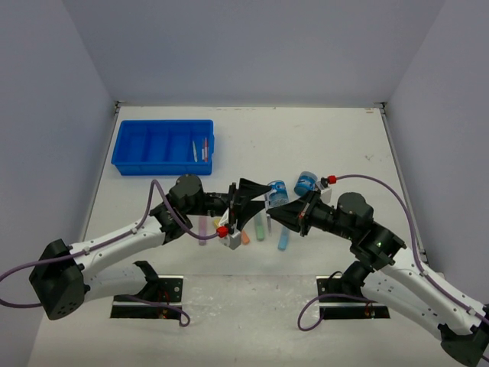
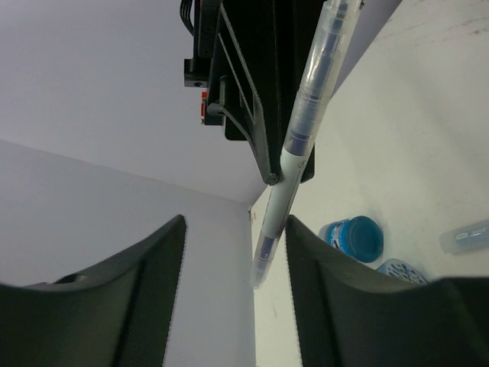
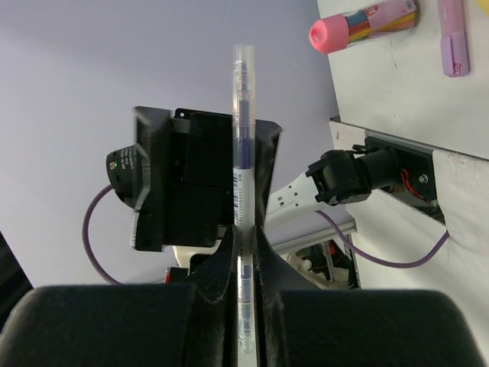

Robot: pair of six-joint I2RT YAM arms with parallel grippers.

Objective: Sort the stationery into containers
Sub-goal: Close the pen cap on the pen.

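**A:** Where is the pen?

**B:** The pen point(image 3: 243, 153) is in the air, to the right of the blue tray point(image 1: 153, 167) and nearer the arm bases. The right gripper point(image 3: 244, 241) has its fingers pressed together on the lower barrel. The left gripper point(image 2: 235, 229) has its fingers apart with one end of the pen between them. One finger is just beside the barrel and the other stands clear of it.

**A:** What could go wrong?

**B:** In my judgement, the handover. If the right gripper lets go before the left has closed, the pen drops among the loose pieces below. The left gripper is also off-centre, so the finger that meets the barrel first would push it sideways against the right's hold. A skewed pen could then catch on the grippers' fingers. The two grippers are also close enough to knock each other.

**A:** And the surroundings?

**B:** The table point(image 1: 321, 138) is flat, white and matt, and pale lilac-grey walls point(image 1: 252, 46) close it in on three sides. Two pens point(image 1: 200, 149) lie in the tray's rightmost compartment. The marker sticks point(image 1: 260, 227) and two round blue tubs point(image 1: 279, 191) sit to the right of the tray and nearer than it.
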